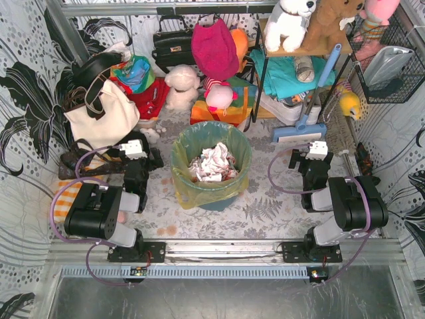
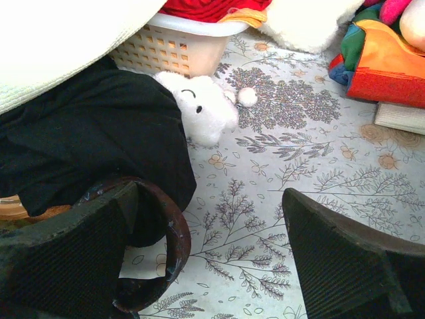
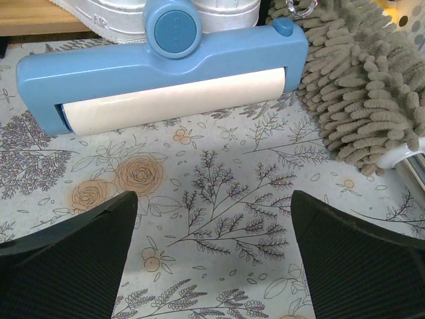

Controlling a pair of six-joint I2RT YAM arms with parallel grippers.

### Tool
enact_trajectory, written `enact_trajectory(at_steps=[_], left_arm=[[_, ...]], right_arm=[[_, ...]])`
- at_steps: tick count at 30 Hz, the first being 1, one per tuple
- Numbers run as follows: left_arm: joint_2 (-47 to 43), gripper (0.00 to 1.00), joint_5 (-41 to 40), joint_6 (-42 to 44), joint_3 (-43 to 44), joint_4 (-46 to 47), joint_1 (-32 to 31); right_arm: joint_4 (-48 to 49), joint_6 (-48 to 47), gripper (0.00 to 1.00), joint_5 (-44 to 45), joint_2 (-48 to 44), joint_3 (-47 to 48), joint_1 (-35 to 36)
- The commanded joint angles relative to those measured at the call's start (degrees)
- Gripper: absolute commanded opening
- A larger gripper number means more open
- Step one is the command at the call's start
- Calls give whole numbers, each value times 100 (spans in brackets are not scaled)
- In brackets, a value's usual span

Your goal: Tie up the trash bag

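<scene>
Floral-print tabletop [image 1: 265, 212], clutter along back. Thin translucent yellow plastic trash bag [image 1: 180, 178] lines round teal bucket [image 1: 219, 203], centred between arms, rim folded outward, untied. Left gripper [image 2: 212, 266] jaws wide, empty, near bag's left side. Right gripper [image 3: 212, 259] likewise, farther off on right. Neither wrist view shows bag; likely both need inward swing.

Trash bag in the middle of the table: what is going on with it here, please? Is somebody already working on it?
Nothing is handling it yet. The trash bag sits untied in the teal bucket, its yellow edge folded over the rim, with crumpled paper inside. The left gripper and the right gripper stand on either side of the bucket, both open and empty, low over the table and apart from the bag.
</scene>
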Motion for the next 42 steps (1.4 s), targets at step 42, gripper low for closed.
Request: enact_trajectory(at_steps=[42], left_arm=[[-8, 98, 167, -23, 98, 229, 60]], right_arm=[[256, 11, 97, -30, 28, -29, -28]])
